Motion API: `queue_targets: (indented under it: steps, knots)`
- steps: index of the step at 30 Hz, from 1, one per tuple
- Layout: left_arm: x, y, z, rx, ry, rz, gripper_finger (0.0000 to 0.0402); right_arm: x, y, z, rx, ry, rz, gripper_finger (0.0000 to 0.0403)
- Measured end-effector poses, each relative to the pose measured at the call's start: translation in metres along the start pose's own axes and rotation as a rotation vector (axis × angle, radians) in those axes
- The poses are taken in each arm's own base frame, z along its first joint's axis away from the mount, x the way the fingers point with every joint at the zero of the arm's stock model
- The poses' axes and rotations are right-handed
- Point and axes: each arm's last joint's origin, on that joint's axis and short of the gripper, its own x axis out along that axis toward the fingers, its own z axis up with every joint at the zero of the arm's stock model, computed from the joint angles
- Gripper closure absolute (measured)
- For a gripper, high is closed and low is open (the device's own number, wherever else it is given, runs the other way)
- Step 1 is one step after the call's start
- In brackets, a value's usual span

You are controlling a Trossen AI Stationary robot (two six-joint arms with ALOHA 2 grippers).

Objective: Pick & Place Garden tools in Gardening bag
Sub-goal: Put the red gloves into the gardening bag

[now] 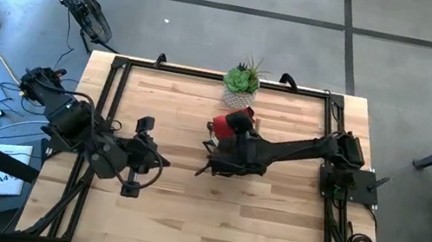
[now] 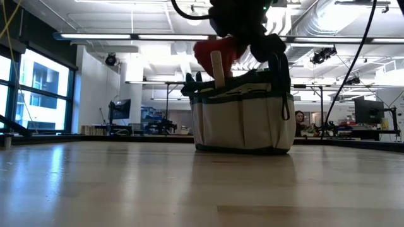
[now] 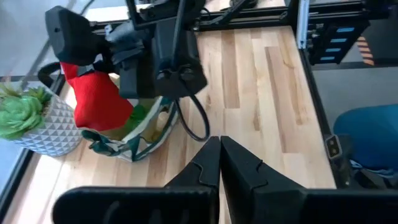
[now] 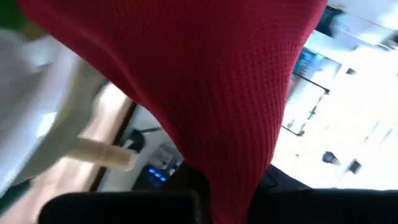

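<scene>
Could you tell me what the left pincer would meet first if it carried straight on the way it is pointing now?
Probably bare table. The shut left pincer points across open wood toward the frame rail at the far edge; the gardening bag sits off to one side of that line, though depth is hard to judge.

Open lab: exposed ducts (image 2: 328,19), distant workstations (image 2: 369,113).
</scene>
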Motion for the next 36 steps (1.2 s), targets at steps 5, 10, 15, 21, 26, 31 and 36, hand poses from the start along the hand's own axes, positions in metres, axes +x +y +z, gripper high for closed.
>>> queue_targets:
  steps: [5,10,15,21,26,31,36]
  knots:
    - [0.000,0.000,0.000,0.002,0.004,-0.010,0.0394,0.002,0.009,-0.004,-0.105,0.036,0.067,0.0377]
    - [0.000,0.000,-0.001,0.009,0.010,-0.007,0.0394,0.011,0.034,0.009,-0.164,0.092,0.174,0.0377]
    - [0.000,0.000,-0.002,0.014,0.017,-0.003,0.0394,0.013,0.039,0.015,-0.223,0.102,0.146,0.0377]
    - [0.000,0.001,-0.002,0.018,0.023,0.000,0.0394,0.006,0.032,0.006,-0.165,0.073,0.213,0.0377]
    - [0.000,0.002,-0.004,0.032,0.044,0.009,0.0394,-0.004,0.029,0.002,-0.141,0.046,0.207,0.0343]
    - [0.004,-0.003,-0.005,0.041,0.054,0.004,0.0394,-0.012,0.032,0.003,-0.129,0.029,0.188,0.0277]
    - [0.013,-0.009,-0.014,0.058,0.072,0.001,0.0394,-0.020,0.032,0.001,-0.120,0.010,0.171,0.0243]
